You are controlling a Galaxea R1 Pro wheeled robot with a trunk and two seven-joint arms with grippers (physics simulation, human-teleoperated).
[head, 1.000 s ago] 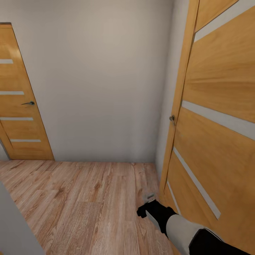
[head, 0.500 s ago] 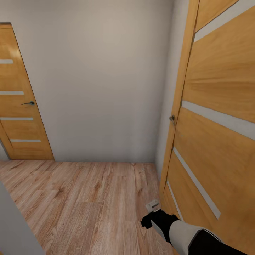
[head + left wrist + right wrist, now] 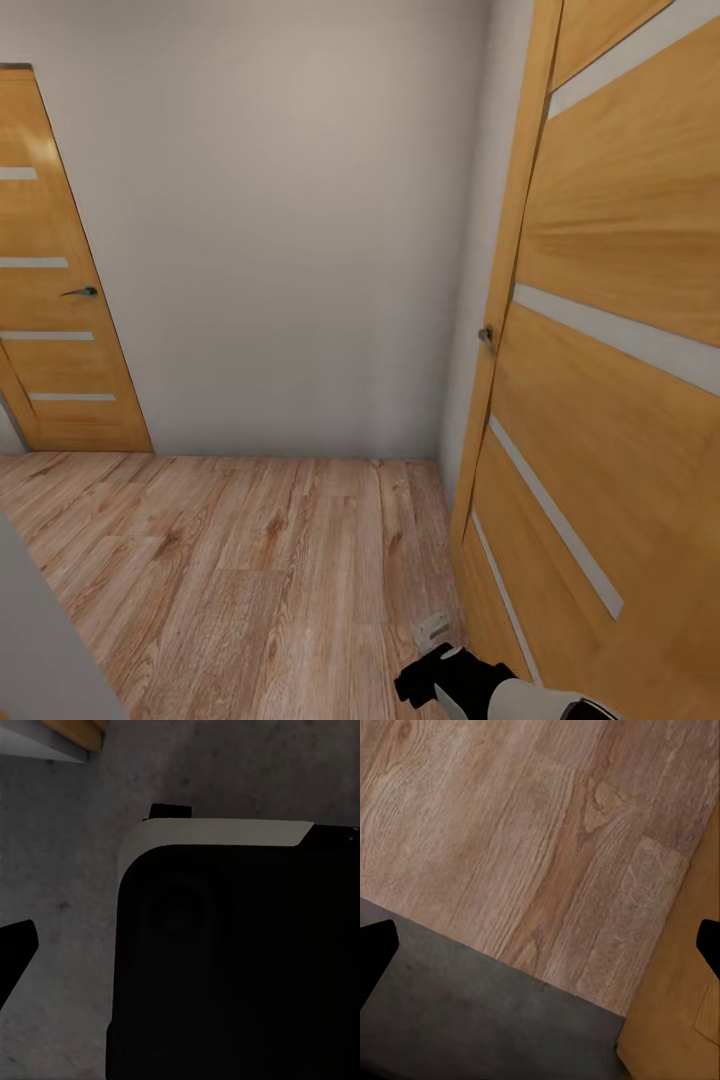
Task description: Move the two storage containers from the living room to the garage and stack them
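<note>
The two storage containers are out of view. My right gripper (image 3: 425, 682) hangs low by the open wooden door (image 3: 600, 400), over light wood planks (image 3: 250, 560). In the right wrist view this gripper (image 3: 540, 949) is open with nothing between its black fingertips (image 3: 375, 952). Below it the planks (image 3: 510, 832) meet the dark grey concrete floor (image 3: 472, 1012). In the left wrist view the left gripper (image 3: 180, 952) points at my own black and white body (image 3: 225, 945) above the same concrete floor (image 3: 67, 832). One of its fingertips (image 3: 13, 952) shows far to the side.
A pale wall (image 3: 280, 250) closes the hallway ahead. A second wooden door (image 3: 55, 300) stands shut at the left. The open door's edge (image 3: 675, 1020) lies close beside my right gripper. A grey wall corner (image 3: 40, 640) sits at the lower left.
My right arm has drawn back and down toward the bottom of the head view. The doors, the wall and the camera have stayed where they were.
</note>
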